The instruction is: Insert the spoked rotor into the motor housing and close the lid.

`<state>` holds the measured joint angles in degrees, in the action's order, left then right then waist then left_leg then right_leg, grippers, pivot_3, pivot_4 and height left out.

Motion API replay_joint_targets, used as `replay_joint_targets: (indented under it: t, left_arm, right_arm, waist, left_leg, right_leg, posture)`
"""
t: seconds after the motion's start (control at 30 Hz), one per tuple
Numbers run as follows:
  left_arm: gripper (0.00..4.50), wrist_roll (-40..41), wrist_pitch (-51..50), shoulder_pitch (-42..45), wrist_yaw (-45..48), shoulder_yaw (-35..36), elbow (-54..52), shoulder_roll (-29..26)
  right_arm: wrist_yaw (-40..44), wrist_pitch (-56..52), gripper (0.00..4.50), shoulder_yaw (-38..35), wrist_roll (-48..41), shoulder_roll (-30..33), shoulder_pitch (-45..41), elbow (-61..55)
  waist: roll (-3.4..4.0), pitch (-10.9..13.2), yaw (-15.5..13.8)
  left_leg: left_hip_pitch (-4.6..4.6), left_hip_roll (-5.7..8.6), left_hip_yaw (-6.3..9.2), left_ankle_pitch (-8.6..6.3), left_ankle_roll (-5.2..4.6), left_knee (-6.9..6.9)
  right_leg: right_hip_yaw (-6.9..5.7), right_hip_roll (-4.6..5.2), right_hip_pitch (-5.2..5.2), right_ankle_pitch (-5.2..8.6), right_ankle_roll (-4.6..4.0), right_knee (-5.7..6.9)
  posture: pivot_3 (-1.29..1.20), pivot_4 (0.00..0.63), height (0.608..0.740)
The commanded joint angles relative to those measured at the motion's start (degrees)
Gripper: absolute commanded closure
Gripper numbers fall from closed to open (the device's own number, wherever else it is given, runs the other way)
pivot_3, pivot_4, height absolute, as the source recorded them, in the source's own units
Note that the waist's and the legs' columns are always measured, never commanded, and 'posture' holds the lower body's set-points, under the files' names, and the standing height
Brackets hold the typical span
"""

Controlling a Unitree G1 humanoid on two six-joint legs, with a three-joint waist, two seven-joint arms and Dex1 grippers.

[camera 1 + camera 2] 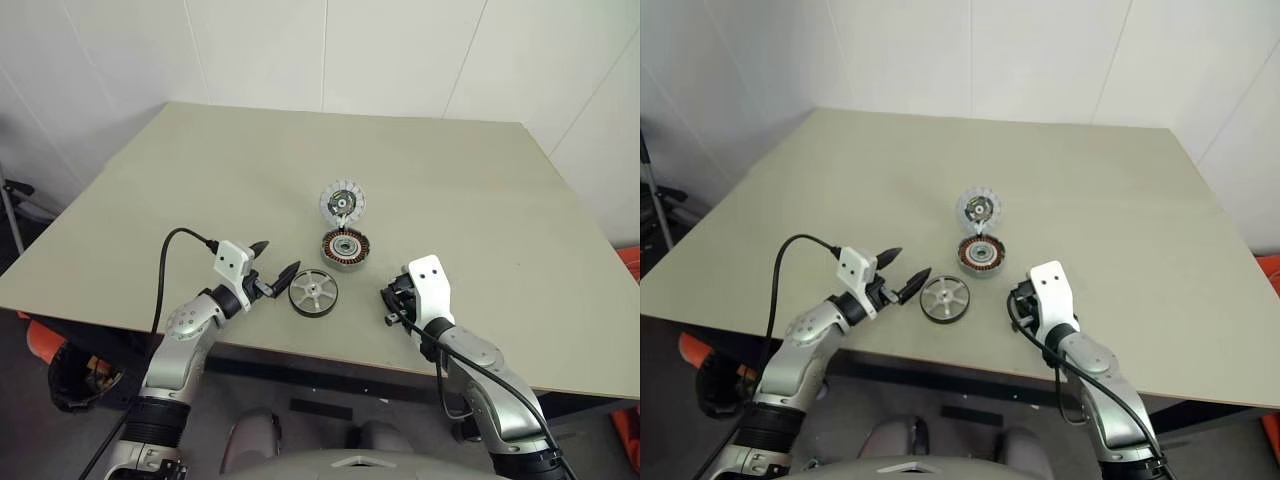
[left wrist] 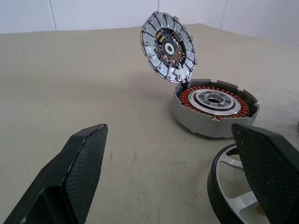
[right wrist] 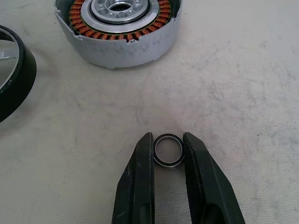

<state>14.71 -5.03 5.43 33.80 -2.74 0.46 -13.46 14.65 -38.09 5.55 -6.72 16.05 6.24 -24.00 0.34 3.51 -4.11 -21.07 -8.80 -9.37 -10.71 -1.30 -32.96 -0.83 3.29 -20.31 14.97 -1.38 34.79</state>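
Left of centre in the left eye view, my left gripper (image 1: pixel 273 260) sits low over the beige table (image 1: pixel 200 180), its two black fingers spread wide apart and holding nothing. It points toward the middle of the frame. One fingertip (image 1: pixel 288 273) ends just beside the spoked rotor (image 1: pixel 313 293).

The rotor lies flat on the table, just below frame centre: silver spokes, small hub, dark outer rim. In the left wrist view its rim (image 2: pixel 219 186) shows at the lower right, partly behind one finger.

Just above the rotor in the left eye view, close but apart from it, stands the motor housing (image 1: pixel 345 248), with its copper windings open to view around a silvery hub. The lid (image 1: pixel 343 204) stands tilted up from the housing's far edge, open. Its segmented pale rim and dark centre face the camera in the left wrist view (image 2: pixel 168 46), where it joins the housing (image 2: pixel 212 109) at a small hinge-like piece.

Right of centre, my right gripper (image 1: pixel 388 300) rests low near the table's front edge, well apart from the housing. In the right wrist view its fingers (image 3: pixel 140 186) are drawn in against a small dark metal ring (image 3: pixel 168 150), pinching it on both sides at the table surface.
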Motion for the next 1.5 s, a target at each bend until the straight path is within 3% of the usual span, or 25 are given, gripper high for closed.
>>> replay_joint_targets:
  t: [0.03, 0.37, 0.7, 1.5]
  left_arm:
    - [0.0, 0.3, 1.3, 0.8, 0.4, 0.5, -0.4, 0.0]
    - [0.0, 0.3, -0.7, 1.7, -0.4, -0.1, -2.4, 0.3]
    - [0.0, 0.7, -3.1, 1.0, -1.0, -0.2, -5.0, 0.3]
    - [0.0, 0.5, -0.1, 0.2, 0.6, 0.1, -1.5, 0.4]
  right_arm:
    - [0.3, 0.0, 3.93, 0.1, 0.0, 0.3, -1.9, -2.2]
    - [-0.3, -4.9, 3.93, 0.5, 0.2, -0.3, -10.5, -2.7]
    - [-1.8, -5.8, 3.93, 2.4, 1.6, -2.2, -20.4, 5.2]
    - [1.0, 1.3, 3.93, 6.3, 4.2, -5.8, -29.3, 20.4]
  waist:
    - [0.0, 0.0, 0.0]
    - [0.0, 0.0, 0.0]
    - [0.01, 0.0, 0.0]
    - [0.01, 0.0, 0.0]
  left_leg:
    - [0.0, 0.0, 0.0, 0.0, 0.0, 0.0]
    - [0.0, 0.0, 0.0, 0.03, 0.04, -0.01]
    - [-0.01, 0.0, 0.0, 0.15, 0.24, -0.01]
    - [-0.03, -0.01, 0.0, 0.2, 0.33, -0.03]
  right_leg:
    - [0.0, 0.0, 0.0, 0.0, 0.0, 0.0]
    - [0.0, 0.0, -0.01, -0.01, -0.02, 0.06]
    - [-0.01, 0.0, -0.04, -0.02, -0.03, 0.13]
    - [-0.03, 0.0, -0.08, -0.03, -0.04, 0.26]
  posture:
    - [0.0, 0.0, 0.74]
    - [0.0, 0.0, 0.74]
    - [0.0, 0.0, 0.74]
    - [0.0, 0.0, 0.74]
